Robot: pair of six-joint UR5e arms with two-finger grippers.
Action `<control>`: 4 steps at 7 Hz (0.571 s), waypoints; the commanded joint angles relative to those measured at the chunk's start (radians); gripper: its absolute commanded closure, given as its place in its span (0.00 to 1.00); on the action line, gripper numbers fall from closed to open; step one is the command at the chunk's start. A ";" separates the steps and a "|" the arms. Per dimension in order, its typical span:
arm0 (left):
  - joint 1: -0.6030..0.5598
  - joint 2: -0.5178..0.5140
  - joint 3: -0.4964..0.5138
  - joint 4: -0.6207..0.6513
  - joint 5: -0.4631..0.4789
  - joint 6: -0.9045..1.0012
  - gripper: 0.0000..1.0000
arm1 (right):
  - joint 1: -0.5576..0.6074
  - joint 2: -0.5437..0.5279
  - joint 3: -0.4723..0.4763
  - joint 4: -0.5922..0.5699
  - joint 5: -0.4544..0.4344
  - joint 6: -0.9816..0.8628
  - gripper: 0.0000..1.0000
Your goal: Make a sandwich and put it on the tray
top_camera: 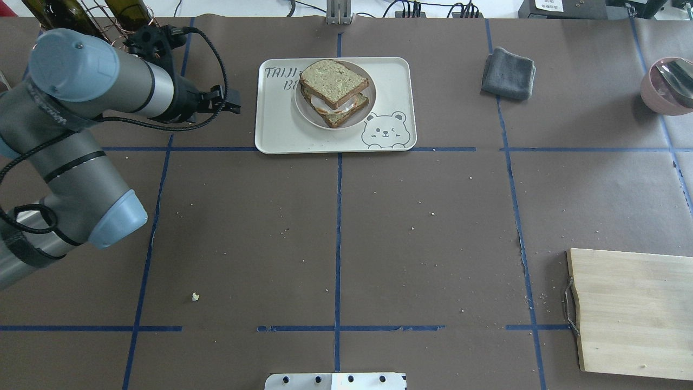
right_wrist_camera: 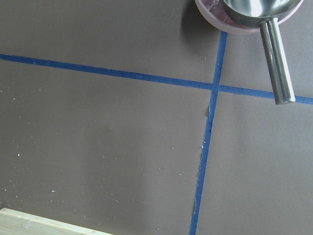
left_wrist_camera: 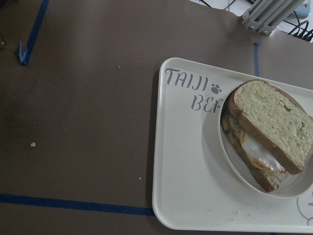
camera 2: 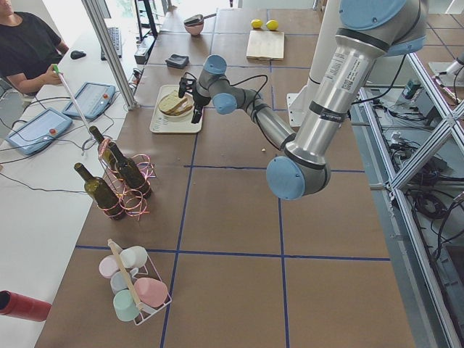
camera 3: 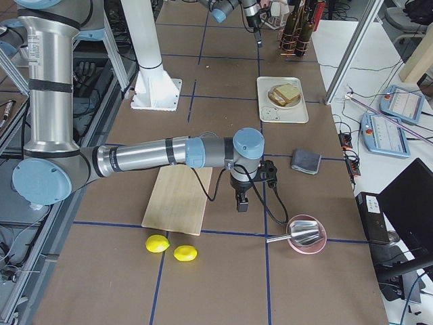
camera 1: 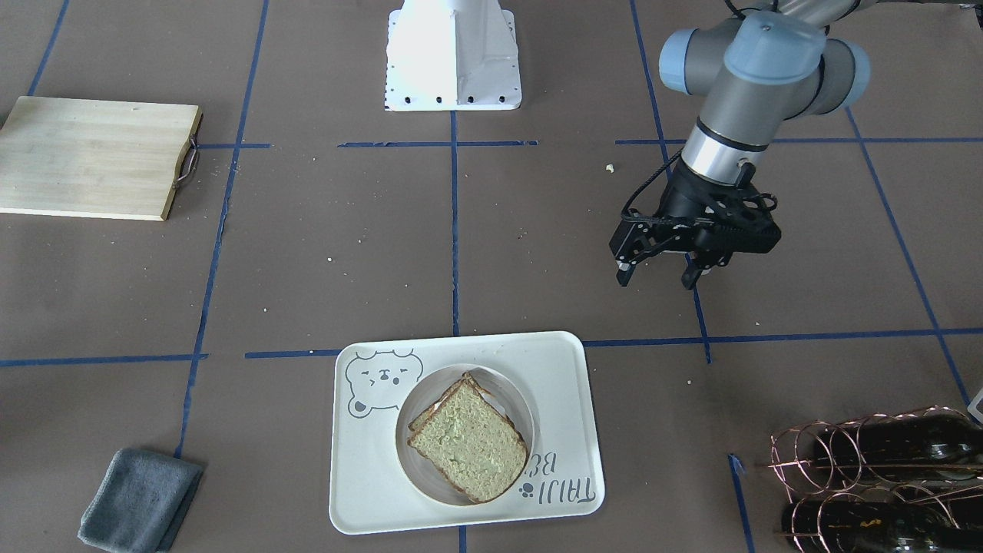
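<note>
The sandwich (camera 1: 467,442), two bread slices with white egg between them, lies on a round white plate (camera 1: 516,396) on the cream bear tray (camera 1: 369,476). It also shows in the overhead view (top_camera: 334,86) and the left wrist view (left_wrist_camera: 269,132). My left gripper (camera 1: 656,275) is open and empty. It hovers above the table beside the tray, apart from it, and also shows in the overhead view (top_camera: 233,103). My right gripper (camera 3: 241,201) shows only in the exterior right view, between the wooden board and a pink bowl. I cannot tell whether it is open or shut.
A pale wooden board (top_camera: 633,311) lies at the robot's near right. A grey cloth (top_camera: 509,73) lies right of the tray (top_camera: 276,130). A pink bowl with a steel scoop (top_camera: 668,84) sits at the far right. A wire rack of wine bottles (camera 1: 883,476) stands near the left arm.
</note>
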 commanded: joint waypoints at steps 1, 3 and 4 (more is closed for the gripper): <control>-0.103 0.101 -0.065 0.063 -0.010 0.367 0.00 | 0.000 0.000 0.000 0.001 0.000 -0.002 0.00; -0.180 0.140 -0.053 0.053 -0.097 0.479 0.00 | 0.002 0.005 0.000 0.001 0.000 -0.002 0.00; -0.178 0.138 -0.049 0.043 -0.096 0.476 0.00 | 0.007 0.011 0.000 0.001 0.000 -0.002 0.00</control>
